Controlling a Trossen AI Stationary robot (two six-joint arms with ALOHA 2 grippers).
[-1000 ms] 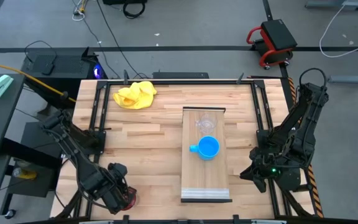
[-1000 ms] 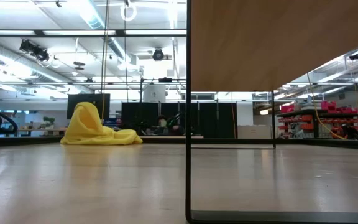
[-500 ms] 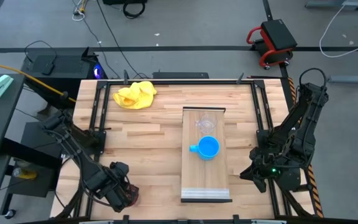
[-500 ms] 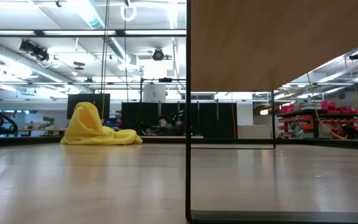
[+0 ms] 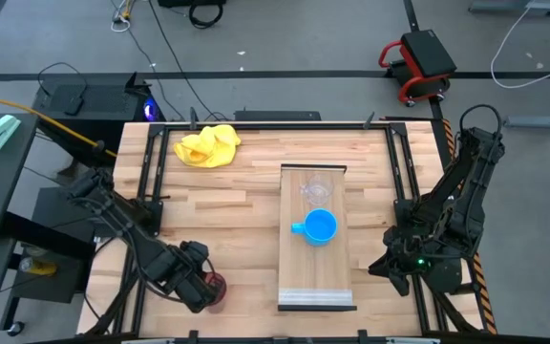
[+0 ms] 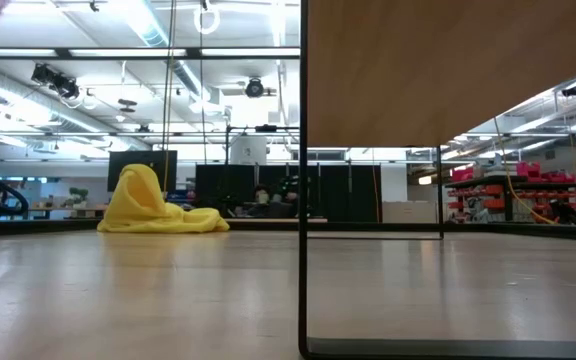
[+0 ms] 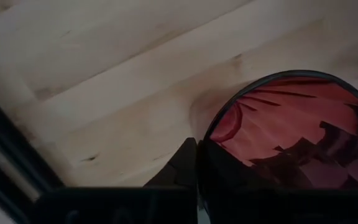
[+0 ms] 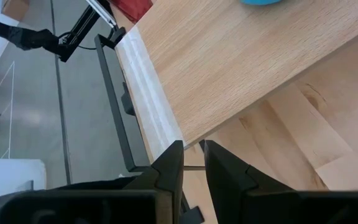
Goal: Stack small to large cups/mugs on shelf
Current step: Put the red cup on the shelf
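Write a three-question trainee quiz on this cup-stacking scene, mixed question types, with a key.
1. True or false: the blue mug stands on the shelf.
2. Which cup does the left gripper hold? A) clear cup B) red cup C) blue mug
3. Fill in: the yellow cloth lies at the table's far ____ corner.

Key: 1 true; 2 B, the red cup; 3 left. The right gripper waits at the table's right edge, jaws nearly closed.
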